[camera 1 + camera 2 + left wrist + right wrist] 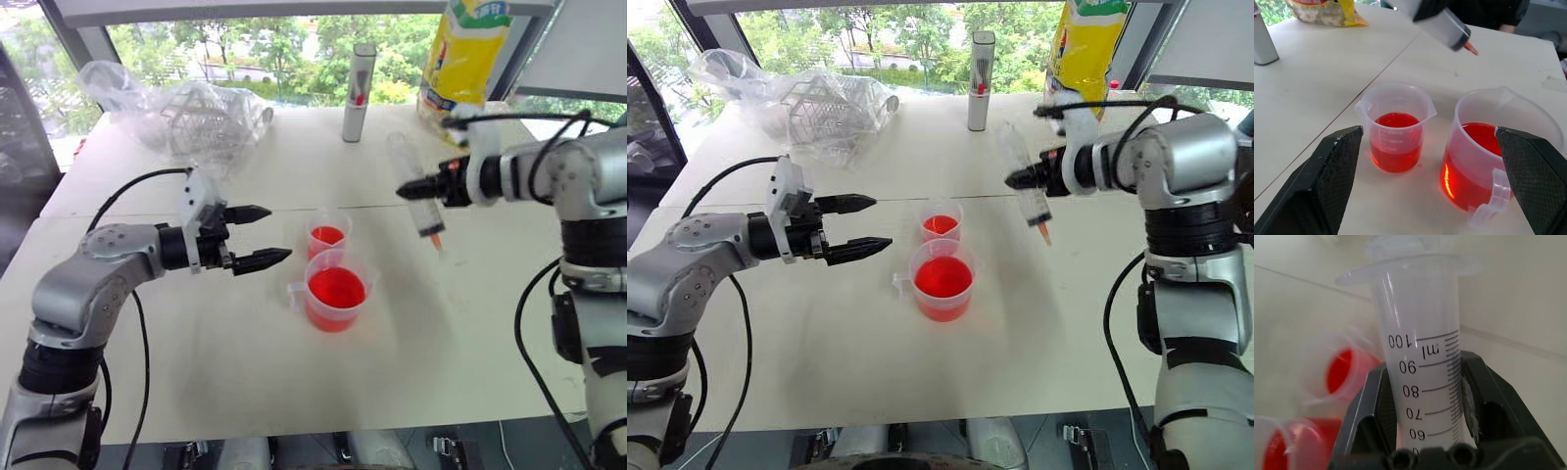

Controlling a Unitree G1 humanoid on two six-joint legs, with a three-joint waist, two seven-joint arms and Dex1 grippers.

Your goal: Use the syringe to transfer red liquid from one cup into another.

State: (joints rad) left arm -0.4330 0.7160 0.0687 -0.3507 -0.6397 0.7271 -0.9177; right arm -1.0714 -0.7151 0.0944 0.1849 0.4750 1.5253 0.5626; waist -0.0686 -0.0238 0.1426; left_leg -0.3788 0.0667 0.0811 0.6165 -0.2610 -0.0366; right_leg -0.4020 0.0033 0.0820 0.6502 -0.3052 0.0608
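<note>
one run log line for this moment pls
right gripper: shut on syringe, tip down, beside cups | left gripper: open, empty | beaker, small cup: red liquid

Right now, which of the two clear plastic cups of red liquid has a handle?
The larger clear plastic beaker, nearer the robot: it has a side handle and pour spout. The small clear cup behind it has no handle.

Syringe [1422, 367] clamped between the right gripper [1425, 431] jaws, barrel running out past the fingertips, graduation marks facing the camera. Two cups with red liquid [1339, 372] blurred beyond, off to one side of the jaws.
</note>
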